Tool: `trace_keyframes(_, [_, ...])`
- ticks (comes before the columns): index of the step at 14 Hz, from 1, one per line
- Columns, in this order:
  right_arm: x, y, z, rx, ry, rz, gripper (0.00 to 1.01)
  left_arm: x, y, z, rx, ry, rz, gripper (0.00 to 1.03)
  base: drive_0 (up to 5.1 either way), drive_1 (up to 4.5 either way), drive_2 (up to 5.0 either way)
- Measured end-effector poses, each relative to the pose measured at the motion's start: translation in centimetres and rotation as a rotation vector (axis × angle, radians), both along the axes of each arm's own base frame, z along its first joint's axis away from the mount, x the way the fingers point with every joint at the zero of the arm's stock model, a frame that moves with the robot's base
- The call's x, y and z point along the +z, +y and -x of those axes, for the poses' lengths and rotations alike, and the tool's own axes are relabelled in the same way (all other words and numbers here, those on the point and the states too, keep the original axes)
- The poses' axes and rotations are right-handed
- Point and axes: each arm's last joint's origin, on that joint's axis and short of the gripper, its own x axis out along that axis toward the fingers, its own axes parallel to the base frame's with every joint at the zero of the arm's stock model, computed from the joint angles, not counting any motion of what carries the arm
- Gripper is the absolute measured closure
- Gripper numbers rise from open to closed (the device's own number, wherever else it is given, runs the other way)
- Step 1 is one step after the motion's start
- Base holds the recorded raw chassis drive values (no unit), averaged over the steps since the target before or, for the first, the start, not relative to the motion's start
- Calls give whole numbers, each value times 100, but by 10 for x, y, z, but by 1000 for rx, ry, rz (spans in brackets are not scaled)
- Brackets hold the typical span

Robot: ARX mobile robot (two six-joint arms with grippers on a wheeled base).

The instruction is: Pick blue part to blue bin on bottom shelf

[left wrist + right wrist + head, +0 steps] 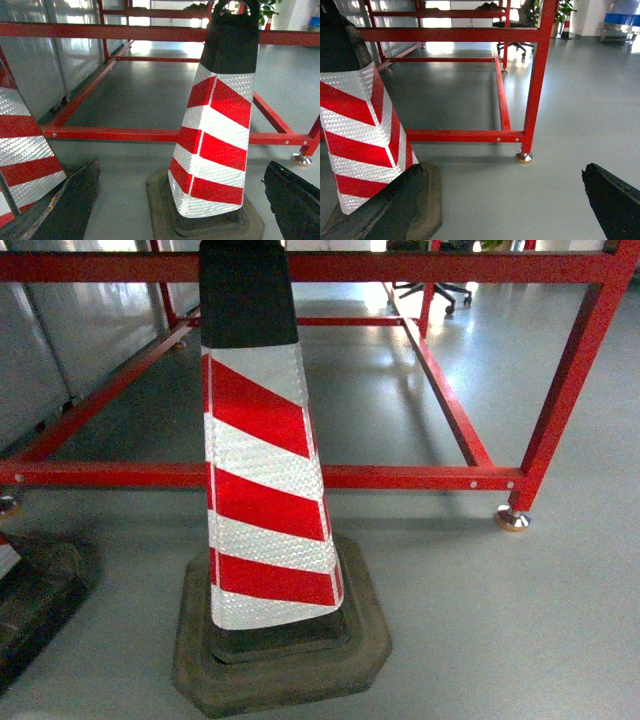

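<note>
a tall red and white striped cone (265, 470) stands on the grey floor (480, 620) by a red metal frame (420, 477). both jaws spread wide, holding nothing. no blue part shows close by.

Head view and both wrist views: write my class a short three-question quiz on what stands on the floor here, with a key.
1. True or false: the striped traffic cone stands in front of the red metal frame.
2. Which colours band the cone's sides? A) red and white B) blue and yellow C) green and white
3. Fill in: the frame's corner leg ends in a round metal ____ on the grey floor.

Key
1. True.
2. A.
3. Foot.

Note: the blue part, blue bin and bottom shelf appear close by in no view. The left gripper's fingers and the right gripper's fingers are spread apart.
</note>
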Motion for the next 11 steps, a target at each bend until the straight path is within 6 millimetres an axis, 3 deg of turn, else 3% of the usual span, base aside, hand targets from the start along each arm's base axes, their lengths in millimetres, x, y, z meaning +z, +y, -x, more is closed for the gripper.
trace_keyframes(11, [0,0,0,0,0,0,3,0,0,0,0,0,0,5,0,0,0])
